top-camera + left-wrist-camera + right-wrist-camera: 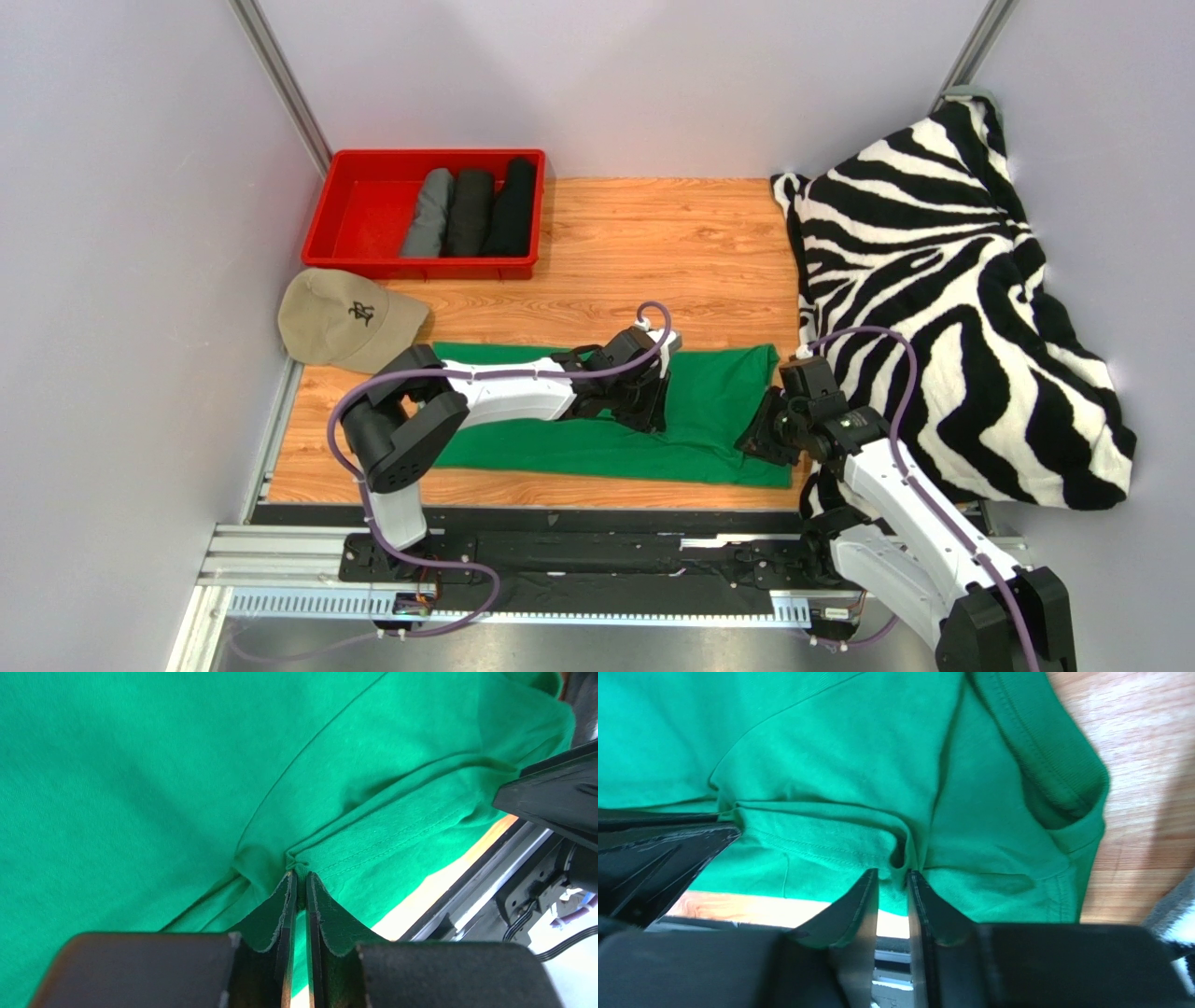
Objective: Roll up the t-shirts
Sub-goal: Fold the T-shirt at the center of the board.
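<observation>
Green t-shirt (701,406) lies as a long band on counter (631,252), left tool (300,875) and right tool (894,875) at its near edge, jaws a sliver apart, grip can't tell; fold looks set, next regrasp one end and roll.

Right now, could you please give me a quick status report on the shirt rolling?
Left pincer pinching near hem of green t-shirt; right pincer slightly parted there, grip unclear. Shirt flat, unrolled. Zebra blanket close by its right end.

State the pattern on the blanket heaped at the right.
The blanket has black-and-white zebra stripes, clearest in the top external view.
</observation>
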You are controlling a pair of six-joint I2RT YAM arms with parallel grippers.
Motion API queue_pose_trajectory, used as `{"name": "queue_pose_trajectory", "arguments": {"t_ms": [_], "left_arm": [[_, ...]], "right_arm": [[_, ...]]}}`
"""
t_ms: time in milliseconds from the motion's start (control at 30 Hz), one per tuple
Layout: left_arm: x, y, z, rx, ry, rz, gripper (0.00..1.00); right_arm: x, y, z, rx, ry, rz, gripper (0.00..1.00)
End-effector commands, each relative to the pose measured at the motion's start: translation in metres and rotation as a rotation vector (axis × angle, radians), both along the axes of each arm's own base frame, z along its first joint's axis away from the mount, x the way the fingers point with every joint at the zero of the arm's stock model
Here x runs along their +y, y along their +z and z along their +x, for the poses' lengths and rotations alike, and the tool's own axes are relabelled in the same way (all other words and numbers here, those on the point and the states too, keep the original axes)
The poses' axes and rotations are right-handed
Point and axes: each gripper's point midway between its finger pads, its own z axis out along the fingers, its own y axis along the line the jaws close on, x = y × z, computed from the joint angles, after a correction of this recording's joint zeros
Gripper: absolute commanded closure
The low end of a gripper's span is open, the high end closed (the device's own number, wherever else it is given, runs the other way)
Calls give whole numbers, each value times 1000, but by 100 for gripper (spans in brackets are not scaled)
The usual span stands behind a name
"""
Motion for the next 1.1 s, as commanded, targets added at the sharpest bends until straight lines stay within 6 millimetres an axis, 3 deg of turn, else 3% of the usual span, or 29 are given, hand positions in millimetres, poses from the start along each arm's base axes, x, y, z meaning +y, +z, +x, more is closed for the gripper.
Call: {"name": "queue_pose_trajectory", "arguments": {"t_ms": [0,133,433,533,667,800,1067], "left_arm": [[-6,26,-2,-60,-32,-73,85],[-1,24,-6,-68,-46,-79,86],[5,18,-11,-80,-67,-70,90],[6,17,-11,-83,-69,-67,91],[5,19,-9,-97,-69,-72,91],[3,21,-6,-109,-68,-76,92],[0,24,-1,-118,-51,-79,92]], "right_arm": [[9,11,-1,-30,45,41,72],[9,21,6,-62,38,38,67],[-9,40,50,-127,-63,-106,61],[-11,30,58,-102,-70,-137,62],[-4,6,50,-22,-42,-130,72],[4,1,36,-9,-18,-112,81],[27,3,2,22,67,8,83]]}}
